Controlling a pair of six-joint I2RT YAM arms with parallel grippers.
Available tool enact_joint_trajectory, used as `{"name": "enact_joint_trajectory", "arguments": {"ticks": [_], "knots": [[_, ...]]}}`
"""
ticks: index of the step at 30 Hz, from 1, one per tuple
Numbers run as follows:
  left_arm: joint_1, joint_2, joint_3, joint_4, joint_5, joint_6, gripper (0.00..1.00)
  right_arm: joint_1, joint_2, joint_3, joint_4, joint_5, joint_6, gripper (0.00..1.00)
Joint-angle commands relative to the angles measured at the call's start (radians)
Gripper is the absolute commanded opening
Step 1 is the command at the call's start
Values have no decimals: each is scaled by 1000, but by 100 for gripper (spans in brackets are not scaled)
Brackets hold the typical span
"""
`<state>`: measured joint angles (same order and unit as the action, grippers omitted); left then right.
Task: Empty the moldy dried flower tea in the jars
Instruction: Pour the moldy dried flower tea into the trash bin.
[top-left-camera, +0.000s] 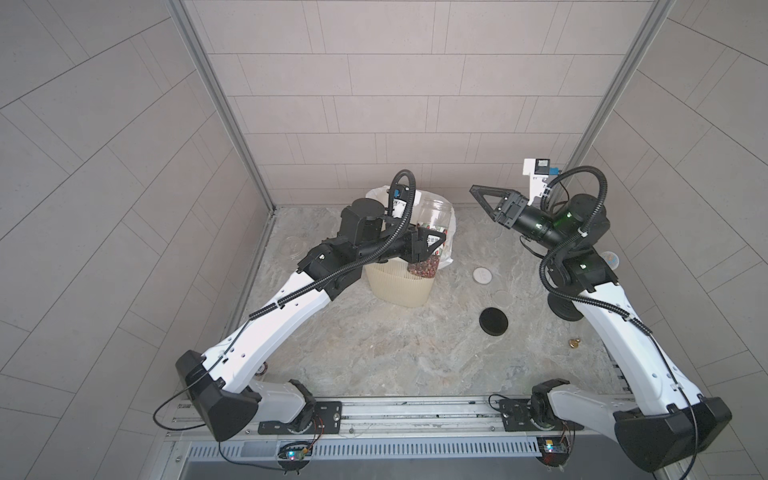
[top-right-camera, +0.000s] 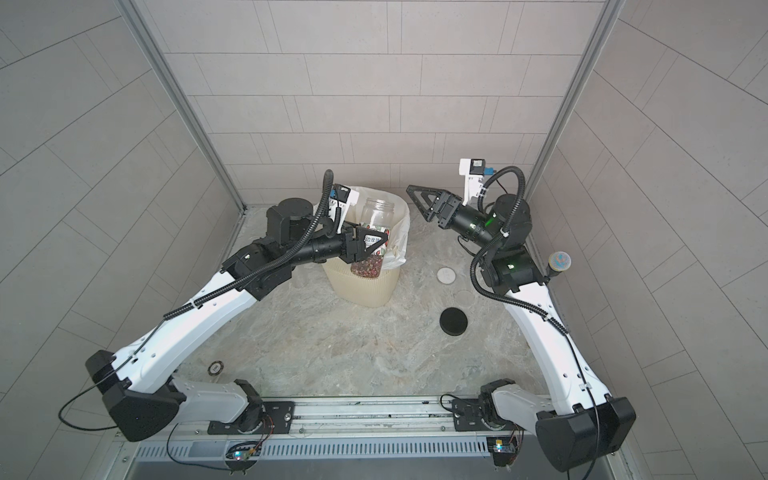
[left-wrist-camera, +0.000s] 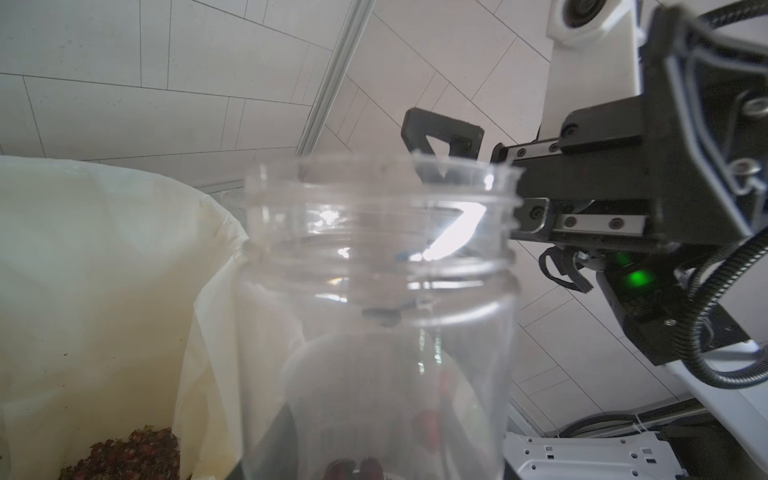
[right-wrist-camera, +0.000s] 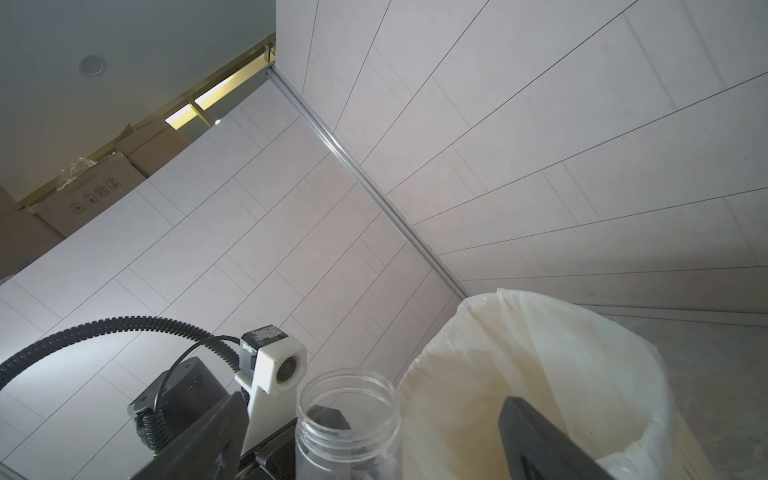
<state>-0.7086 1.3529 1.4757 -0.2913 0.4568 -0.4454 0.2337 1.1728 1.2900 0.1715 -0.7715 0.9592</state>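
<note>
- The left fingers (top-left-camera: 433, 245) pinched an upright, lidless jar (top-left-camera: 432, 218) just beside the cream bin (top-left-camera: 399, 289).
- The moldy dried flower tea (top-left-camera: 422, 266) sat in the jar's bottom; more lay inside the bin.
- The right fingers (top-left-camera: 492, 192) hung spread wide, right of the bin.

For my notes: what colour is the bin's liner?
Translucent white; the liner shows best in the right wrist view.
</note>
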Motion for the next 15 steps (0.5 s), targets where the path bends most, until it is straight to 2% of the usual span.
{"name": "enact_joint_trajectory", "arguments": {"ticks": [1,7,15], "knots": [[-3,3,41,42,-27,-2,36,44,27,51,-25,-25,-14,99],[-3,12,43,63,-66,12,35,96,83,123,-217,-13,-128,99],[-3,43,67,66,-89,34,35,173,138,151,-226,-31,-140,96]]}}
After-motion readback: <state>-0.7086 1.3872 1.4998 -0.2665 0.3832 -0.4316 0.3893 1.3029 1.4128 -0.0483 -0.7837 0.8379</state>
